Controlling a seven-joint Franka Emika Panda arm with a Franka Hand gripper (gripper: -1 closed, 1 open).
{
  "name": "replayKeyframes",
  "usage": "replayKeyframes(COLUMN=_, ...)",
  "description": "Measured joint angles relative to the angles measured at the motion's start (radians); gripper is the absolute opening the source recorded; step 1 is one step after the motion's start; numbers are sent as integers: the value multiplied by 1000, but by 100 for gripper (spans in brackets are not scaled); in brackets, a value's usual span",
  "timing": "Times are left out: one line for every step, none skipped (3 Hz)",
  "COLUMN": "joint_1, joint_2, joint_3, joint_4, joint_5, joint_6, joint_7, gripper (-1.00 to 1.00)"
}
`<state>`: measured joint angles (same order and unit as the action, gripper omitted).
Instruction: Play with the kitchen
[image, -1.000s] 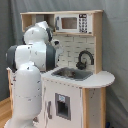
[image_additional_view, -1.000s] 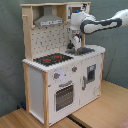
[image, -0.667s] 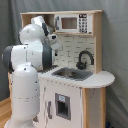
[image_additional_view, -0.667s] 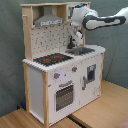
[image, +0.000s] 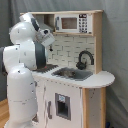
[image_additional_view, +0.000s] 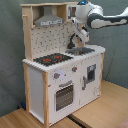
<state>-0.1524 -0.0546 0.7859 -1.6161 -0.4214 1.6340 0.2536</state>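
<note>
The pincer (image_additional_view: 80, 31) hangs above the kitchen (image_additional_view: 60, 75) sink (image_additional_view: 82, 50), well away from the faucet (image_additional_view: 74, 40); I cannot tell its opening. A careless descent could knock the faucet or topple the kitchen.

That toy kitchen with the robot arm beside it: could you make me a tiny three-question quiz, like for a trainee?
1. True or false: the oven door is open.
2. In the second exterior view, the stovetop lies toward which side of the sink: A left, B right?
3. Fill in: the microwave sits ___ the faucet.

Key: 1 false. 2 A. 3 above.
</note>
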Motion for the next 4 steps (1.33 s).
replayKeyframes(joint_1=1, joint_2=-18, joint_3=60, joint_4=-6, joint_5=-78, joint_6=-55, joint_7=2, gripper=100)
replayKeyframes(joint_1=1, joint_2=-22, joint_3=115, joint_4=-9, joint_5=-149, joint_6=-100, joint_7=8, gripper=100)
replayKeyframes(joint_1=2, joint_2=-24, joint_3=173, joint_4=-21, joint_5=-226, joint_6=-141, joint_7=19, gripper=100)
replayKeyframes(joint_1=2, joint_2=-24, joint_3=230, joint_4=-44, joint_5=-303, joint_6=-169, joint_7=30, gripper=100)
